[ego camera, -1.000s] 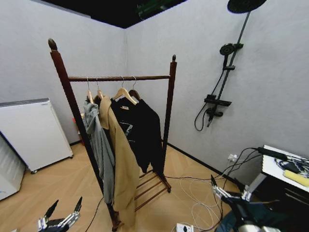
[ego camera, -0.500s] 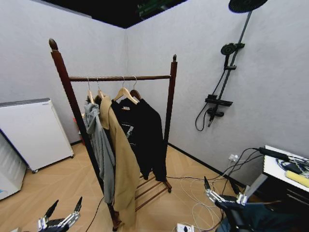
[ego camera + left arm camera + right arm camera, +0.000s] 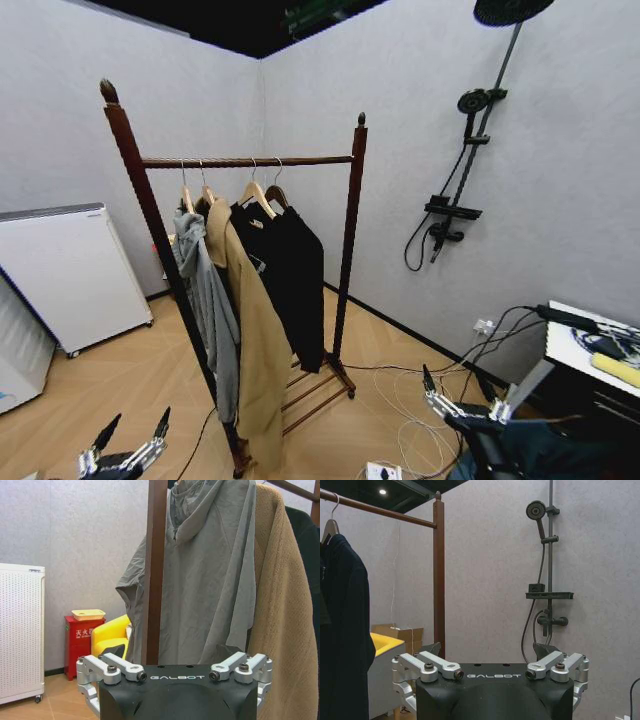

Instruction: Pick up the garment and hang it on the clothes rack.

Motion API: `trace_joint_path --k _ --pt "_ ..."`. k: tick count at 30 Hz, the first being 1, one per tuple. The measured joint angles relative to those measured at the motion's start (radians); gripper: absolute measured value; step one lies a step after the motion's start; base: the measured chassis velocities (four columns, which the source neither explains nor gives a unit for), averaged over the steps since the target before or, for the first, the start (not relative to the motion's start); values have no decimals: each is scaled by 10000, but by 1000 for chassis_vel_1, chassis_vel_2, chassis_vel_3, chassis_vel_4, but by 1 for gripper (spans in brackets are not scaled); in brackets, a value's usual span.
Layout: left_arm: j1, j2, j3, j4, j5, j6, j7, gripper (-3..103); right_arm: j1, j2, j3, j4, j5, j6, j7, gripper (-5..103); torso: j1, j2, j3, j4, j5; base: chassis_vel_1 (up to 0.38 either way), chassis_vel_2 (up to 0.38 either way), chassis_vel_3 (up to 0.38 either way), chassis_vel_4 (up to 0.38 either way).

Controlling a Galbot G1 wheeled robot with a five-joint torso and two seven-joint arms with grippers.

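Rack ahead of you, both pincers low.
The garment [image 3: 295, 285] hangs on the clothes rack [image 3: 347, 240], ahead of your right gripper [image 3: 470, 400], rightmost on the rod.

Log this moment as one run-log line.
black garment: hung on clothes rack | left gripper: open, low, empty | right gripper: open, low, empty

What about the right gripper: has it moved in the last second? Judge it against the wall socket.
Yes. Against the wall socket, the right gripper has shifted slightly left, toward the clothes rack.
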Motion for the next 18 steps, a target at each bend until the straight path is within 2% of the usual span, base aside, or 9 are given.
trace_joint_path --k 6,18 --pt "0 0 0 0 0 0 0 100 11 -4 0 -7 7 -3 3 100 1 0 0 0 0 0 0 0 0" --pt "0 0 0 0 0 0 0 100 21 -9 -1 -16 18 -10 4 100 1 0 0 -1 -1 -68 -61 -69 -73"
